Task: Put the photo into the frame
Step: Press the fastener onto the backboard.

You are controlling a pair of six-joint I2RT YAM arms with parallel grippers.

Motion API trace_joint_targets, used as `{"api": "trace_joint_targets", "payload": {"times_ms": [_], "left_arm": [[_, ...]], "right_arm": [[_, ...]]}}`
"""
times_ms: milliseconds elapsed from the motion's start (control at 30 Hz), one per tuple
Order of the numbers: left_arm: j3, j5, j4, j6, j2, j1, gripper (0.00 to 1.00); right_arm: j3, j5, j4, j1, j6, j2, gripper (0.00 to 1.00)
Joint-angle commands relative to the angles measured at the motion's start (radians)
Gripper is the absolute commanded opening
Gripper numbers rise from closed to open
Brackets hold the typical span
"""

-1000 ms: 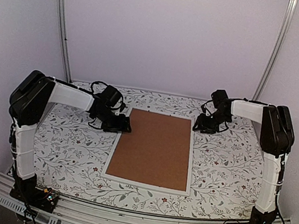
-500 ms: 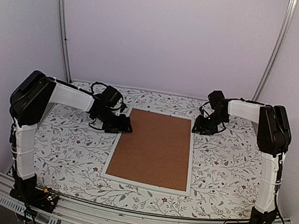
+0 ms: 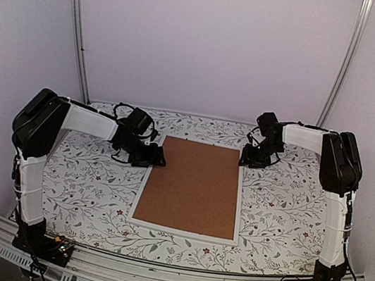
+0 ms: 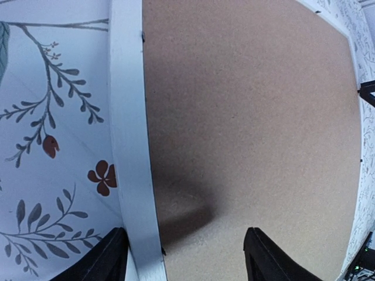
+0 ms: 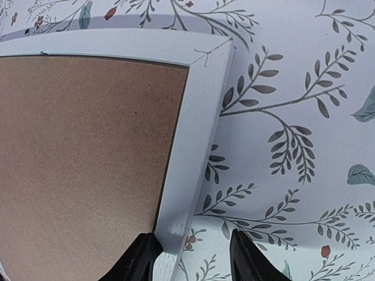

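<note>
While the board (image 3: 195, 184) is filling the frame (image 3: 184, 232) and hiding whatever is lying beneath it, both wrist views are cutting off all but the fingertips. The left gripper (image 3: 158, 157) is hovering spread at the frame's far left edge, one finger over the board, the other outside the rim, pinching nothing. The right gripper (image 3: 247, 161) is straddling the frame's far right corner, jaws parted; contact is hard to make out. The frame is lying flat, back up, thin white rim showing, on the cloth (image 3: 81, 181)
</note>
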Motion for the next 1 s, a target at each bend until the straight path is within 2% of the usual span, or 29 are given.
{"api": "trace_joint_targets", "payload": {"times_ms": [0,367,733,967], "left_arm": [[-0.018,0.034,0.029,-0.005,0.020,-0.017,0.70],[-0.024,0.029,0.028,-0.003,0.024,-0.028,0.69],[-0.036,0.015,0.029,-0.011,0.033,-0.061,0.68],[-0.047,0.005,0.031,-0.021,0.026,-0.082,0.67]], "right_arm": [[0.016,0.024,-0.021,0.015,0.007,0.036,0.47],[0.018,0.061,-0.029,0.039,0.028,0.057,0.45],[0.052,0.180,-0.064,0.093,0.048,0.076,0.44],[0.063,0.105,-0.012,0.123,0.033,0.020,0.45]]}}
